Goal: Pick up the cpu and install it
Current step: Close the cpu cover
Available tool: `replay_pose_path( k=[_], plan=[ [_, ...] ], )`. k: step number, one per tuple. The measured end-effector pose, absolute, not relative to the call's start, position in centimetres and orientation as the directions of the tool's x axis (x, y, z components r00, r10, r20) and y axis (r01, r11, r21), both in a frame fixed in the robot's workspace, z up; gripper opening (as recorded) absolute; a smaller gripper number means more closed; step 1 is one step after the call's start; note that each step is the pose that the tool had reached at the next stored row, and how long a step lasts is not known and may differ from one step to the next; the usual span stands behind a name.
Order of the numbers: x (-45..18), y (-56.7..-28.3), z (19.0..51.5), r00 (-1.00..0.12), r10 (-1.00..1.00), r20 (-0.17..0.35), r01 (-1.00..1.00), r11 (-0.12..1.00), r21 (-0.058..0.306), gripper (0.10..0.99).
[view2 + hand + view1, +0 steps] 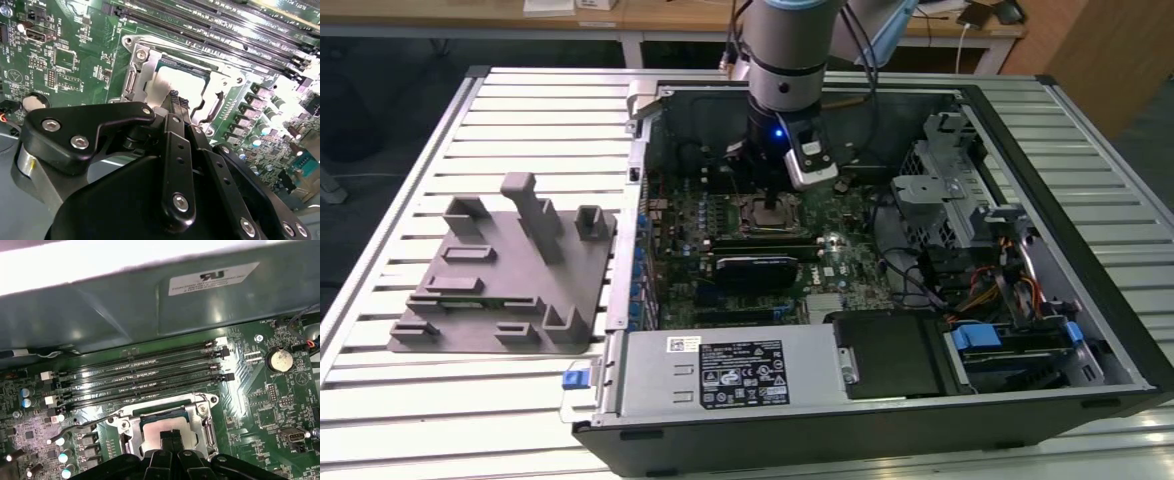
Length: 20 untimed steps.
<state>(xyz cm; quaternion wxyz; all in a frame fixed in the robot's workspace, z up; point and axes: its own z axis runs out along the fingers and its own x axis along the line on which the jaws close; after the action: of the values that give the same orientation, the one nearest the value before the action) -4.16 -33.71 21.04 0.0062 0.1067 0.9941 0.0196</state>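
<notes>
The arm (787,60) reached down into an open computer case (1107,330) that lay on its side on the slatted metal surface (454,420). Its jaws were pressed together, holding nothing, their tips directly over the cpu (165,424) (167,82); whether they touched it could not be told. The cpu lay flat in the socket, with the metal socket frame (125,427) (137,65) around it, near the middle of the green motherboard (854,265).

A thin wire lever (80,427) jutted out from one side of the frame. Four long memory slots (140,375) ran beside the socket, between it and the case wall. A coin cell battery (281,360) sat on the board well apart from the socket, and a cluster of small capacitors (62,457) stood near the lever.

In the exterior view the power supply (720,375) filled the near edge of the case, and a drive cage (947,190) with cables crowded the exterior view's right side. A grey fixture block (507,280) rested on the surface just beside the case, toward the exterior view's left.
</notes>
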Motion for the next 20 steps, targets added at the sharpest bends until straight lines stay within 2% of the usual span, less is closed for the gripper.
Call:
replay_pose_path(
  k=[20],
  plan=[
    [-5.9, -34.2, 20.6, -0.98, 0.201, -0.008, 0.2, 0.979, 0.04, 0.106]
  ],
)
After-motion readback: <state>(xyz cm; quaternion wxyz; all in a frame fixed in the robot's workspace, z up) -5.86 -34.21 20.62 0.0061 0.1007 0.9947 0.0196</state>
